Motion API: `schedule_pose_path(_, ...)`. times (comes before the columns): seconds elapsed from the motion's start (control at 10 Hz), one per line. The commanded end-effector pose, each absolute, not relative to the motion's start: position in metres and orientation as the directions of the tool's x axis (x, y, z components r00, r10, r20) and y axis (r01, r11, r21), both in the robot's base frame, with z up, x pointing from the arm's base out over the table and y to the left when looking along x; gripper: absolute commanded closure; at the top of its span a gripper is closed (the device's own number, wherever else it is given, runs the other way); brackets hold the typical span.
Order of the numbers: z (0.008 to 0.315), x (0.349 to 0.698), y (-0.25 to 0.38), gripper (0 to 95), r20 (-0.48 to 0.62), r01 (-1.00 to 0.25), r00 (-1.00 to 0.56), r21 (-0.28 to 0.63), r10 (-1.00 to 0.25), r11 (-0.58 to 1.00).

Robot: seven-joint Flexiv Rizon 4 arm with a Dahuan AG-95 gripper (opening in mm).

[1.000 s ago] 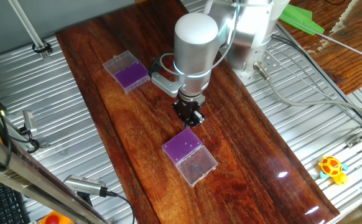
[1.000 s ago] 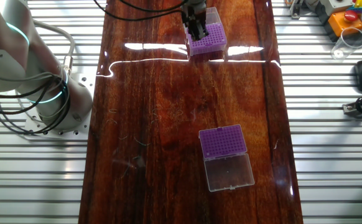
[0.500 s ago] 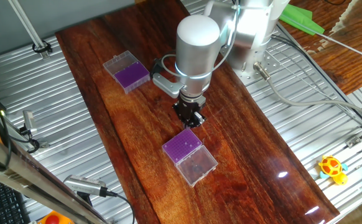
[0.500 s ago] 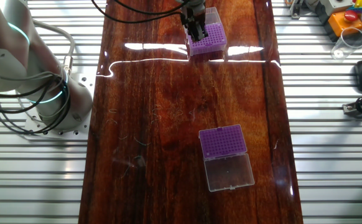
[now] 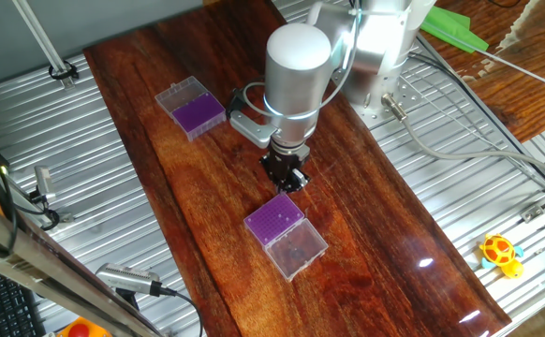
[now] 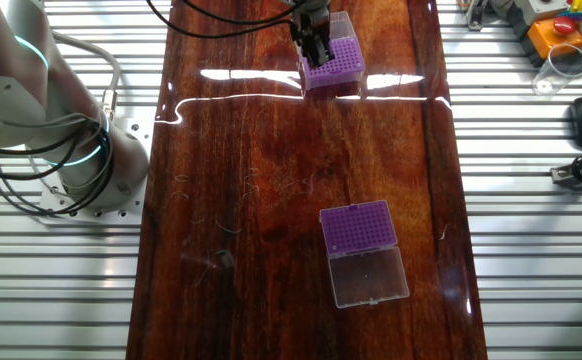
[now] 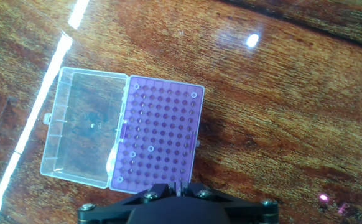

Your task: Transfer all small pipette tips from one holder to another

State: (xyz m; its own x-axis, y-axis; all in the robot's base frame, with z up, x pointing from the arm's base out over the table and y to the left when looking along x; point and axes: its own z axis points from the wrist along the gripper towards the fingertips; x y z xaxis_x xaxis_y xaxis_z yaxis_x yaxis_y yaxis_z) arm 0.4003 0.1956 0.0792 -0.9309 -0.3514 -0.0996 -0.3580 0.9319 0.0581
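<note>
While the gripper (image 5: pixel 283 177) hangs above the near edge of the open purple tip holder (image 7: pixel 160 138) at centre frame in the hand view, jaws closed, it should line up squarely over one hole before lowering, the second holder (image 5: pixel 193 109) sitting upper left.

The bench (image 6: pixel 251 180) is dark polished wood, glossy enough to throw back the lights, flanked by ribbed bare metal (image 6: pixel 531 260). Each tip holder (image 7: pixel 159 134) is matt purple plastic with a smooth clear plastic lid (image 7: pixel 84 137).
</note>
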Motion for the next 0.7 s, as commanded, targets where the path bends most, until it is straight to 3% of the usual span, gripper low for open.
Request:
schedule_pose_path(0.1,0.0783,0.4003,0.1952,95.0,-0.1,-0.358,-0.931,0.057,-0.351,0.932)
schedule_pose_path(0.7,0.0798,0.3976,0.1952,95.0,-0.099,-0.36,-0.93,0.058,-0.353,0.931)
